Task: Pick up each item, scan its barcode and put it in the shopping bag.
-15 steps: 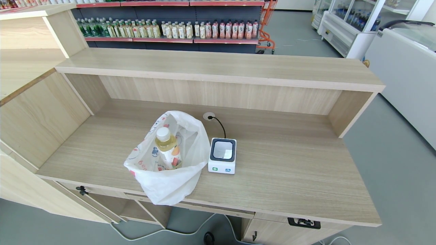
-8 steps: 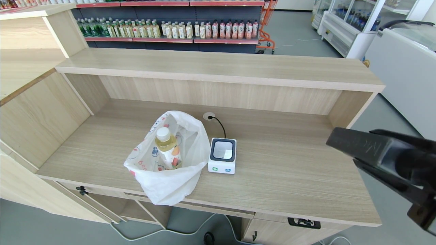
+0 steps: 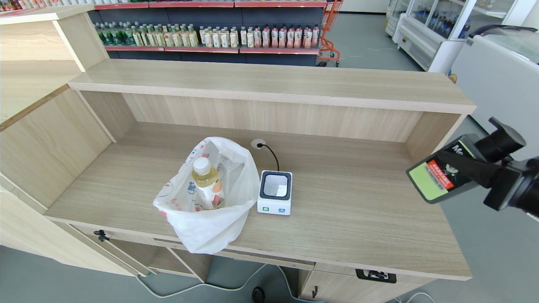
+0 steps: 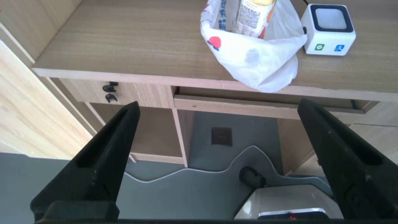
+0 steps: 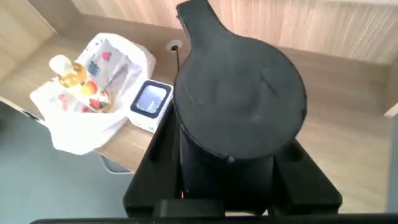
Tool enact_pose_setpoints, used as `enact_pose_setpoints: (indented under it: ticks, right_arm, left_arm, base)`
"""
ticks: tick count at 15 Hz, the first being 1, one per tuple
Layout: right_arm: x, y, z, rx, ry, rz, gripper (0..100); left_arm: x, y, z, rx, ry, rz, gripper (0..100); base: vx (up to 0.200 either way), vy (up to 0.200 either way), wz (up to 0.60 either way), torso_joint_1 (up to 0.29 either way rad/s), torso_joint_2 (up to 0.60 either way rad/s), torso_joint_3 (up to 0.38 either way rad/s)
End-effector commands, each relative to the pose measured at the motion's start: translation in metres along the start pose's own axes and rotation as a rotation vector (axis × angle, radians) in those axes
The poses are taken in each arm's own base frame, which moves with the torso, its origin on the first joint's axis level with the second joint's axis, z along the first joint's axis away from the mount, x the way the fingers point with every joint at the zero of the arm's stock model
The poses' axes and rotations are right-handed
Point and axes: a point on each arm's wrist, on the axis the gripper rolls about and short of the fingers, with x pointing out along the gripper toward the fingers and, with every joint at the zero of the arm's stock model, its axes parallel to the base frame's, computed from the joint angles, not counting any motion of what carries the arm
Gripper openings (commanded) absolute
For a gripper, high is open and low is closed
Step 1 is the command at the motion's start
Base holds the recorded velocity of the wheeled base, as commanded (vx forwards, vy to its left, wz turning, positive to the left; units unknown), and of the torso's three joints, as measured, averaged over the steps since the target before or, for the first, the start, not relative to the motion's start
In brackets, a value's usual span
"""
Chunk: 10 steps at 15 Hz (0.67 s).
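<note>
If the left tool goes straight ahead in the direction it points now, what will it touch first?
Most likely the drawer front, just below the overhanging shopping bag. The open left tool holds nothing. Depth is unclear, so this is an estimate.

At 3 o'clock in the head view, the right gripper (image 3: 463,168) ran off the frame edge. The print on the canister (image 3: 429,181) it clasped was too small to read. In the right wrist view the canister hid the fingers. The bag (image 3: 210,227) hid the bottle's (image 3: 205,179) lower half, and the left wrist view's edge cut off both.
</note>
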Motion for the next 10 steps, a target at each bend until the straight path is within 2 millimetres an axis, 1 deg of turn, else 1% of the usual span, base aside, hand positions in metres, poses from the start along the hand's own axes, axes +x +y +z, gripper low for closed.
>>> enact_pose_setpoints:
  ticks: [1, 2, 4, 10]
  right_arm:
    - [0.026, -0.005, -0.001, 0.101, 0.046, -0.01, 0]
    - [0.04, -0.006, 0.0, 0.218, 0.062, 0.028, 0]
    - [0.054, -0.008, -0.007, 0.247, 0.104, 0.062, 0]
    - [0.07, -0.009, -0.024, 0.248, 0.176, 0.061, 0]
  left_arm:
    - [0.0, 0.0, 0.0, 0.0, 0.002, 0.0, 100]
    - [0.0, 0.0, 0.0, 0.0, 0.002, 0.0, 100]
    - [0.0, 0.0, 0.0, 0.0, 0.002, 0.0, 100]
    - [0.0, 0.0, 0.0, 0.0, 0.002, 0.0, 100]
  base:
    - [0.0, 0.0, 0.0, 0.0, 0.0, 0.0]
    - [0.0, 0.0, 0.0, 0.0, 0.0, 0.0]
    - [0.0, 0.0, 0.0, 0.0, 0.0, 0.0]
    - [0.0, 0.0, 0.0, 0.0, 0.0, 0.0]
